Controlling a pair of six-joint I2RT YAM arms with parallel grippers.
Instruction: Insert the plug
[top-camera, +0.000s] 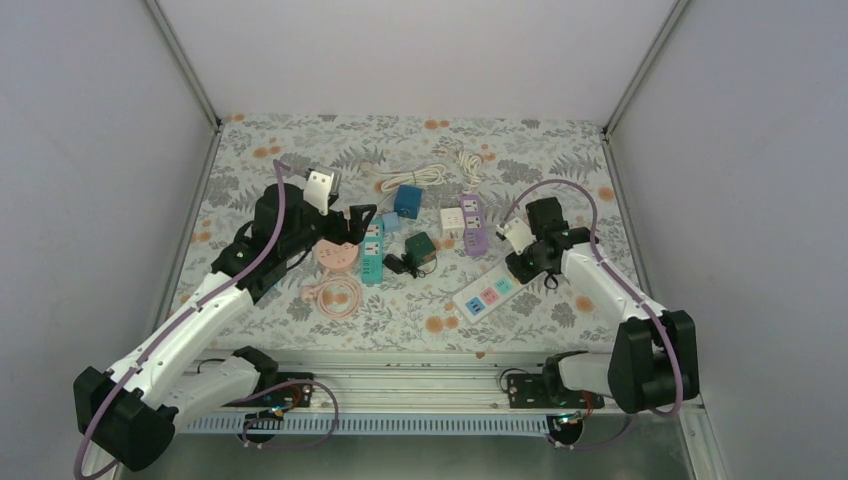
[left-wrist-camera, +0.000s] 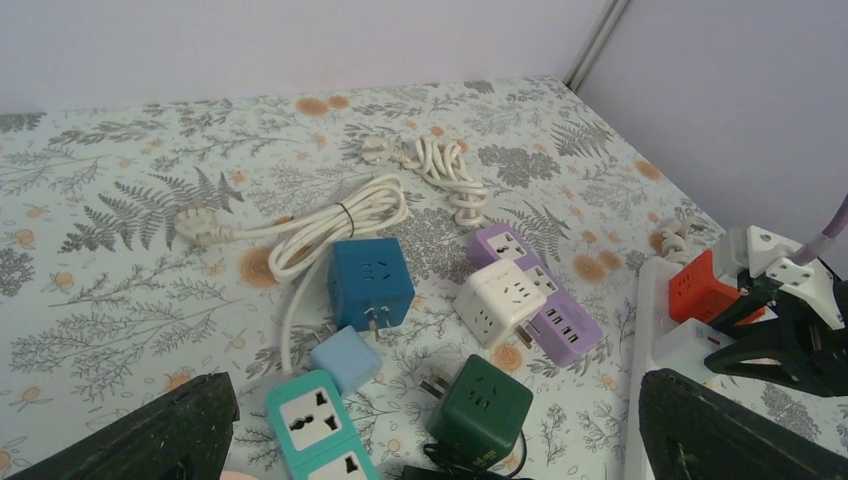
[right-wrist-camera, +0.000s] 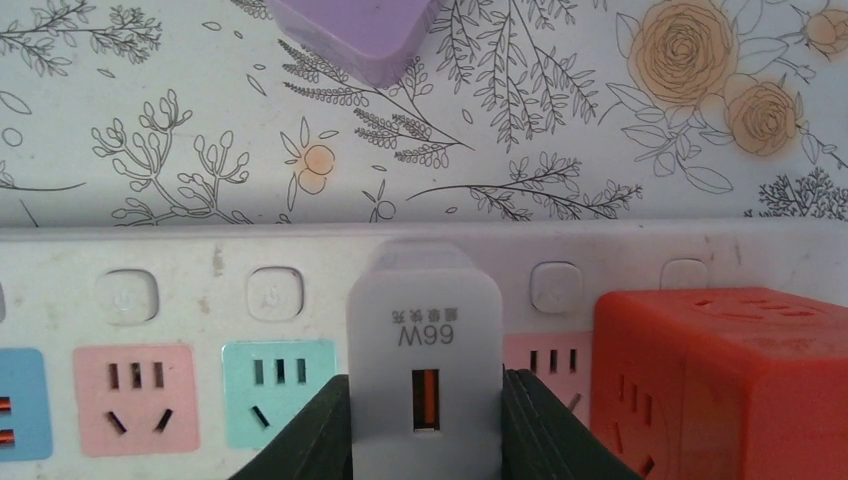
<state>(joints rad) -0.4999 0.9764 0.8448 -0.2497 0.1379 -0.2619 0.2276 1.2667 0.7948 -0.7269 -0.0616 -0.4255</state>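
Note:
The plug (right-wrist-camera: 424, 350) is a white charger block marked 66W. It stands upright on the white power strip (right-wrist-camera: 200, 250), between a teal socket and a pink one. My right gripper (right-wrist-camera: 424, 400) is shut on it, with a dark finger pressed flat against each side. A red cube adapter (right-wrist-camera: 720, 380) sits on the strip just right of the plug. In the top view the right gripper (top-camera: 524, 262) is over the far end of the strip (top-camera: 487, 293). My left gripper (left-wrist-camera: 430, 440) hangs open above the clutter in the middle of the table, holding nothing.
Between the arms lie a dark green cube (left-wrist-camera: 480, 410), a teal strip (left-wrist-camera: 315, 425), a blue cube (left-wrist-camera: 370, 280), a white cube (left-wrist-camera: 498, 298) and a purple strip (left-wrist-camera: 565, 325). Coiled white cables (left-wrist-camera: 340, 215) lie behind them. A pink round reel (top-camera: 335, 255) lies under the left arm.

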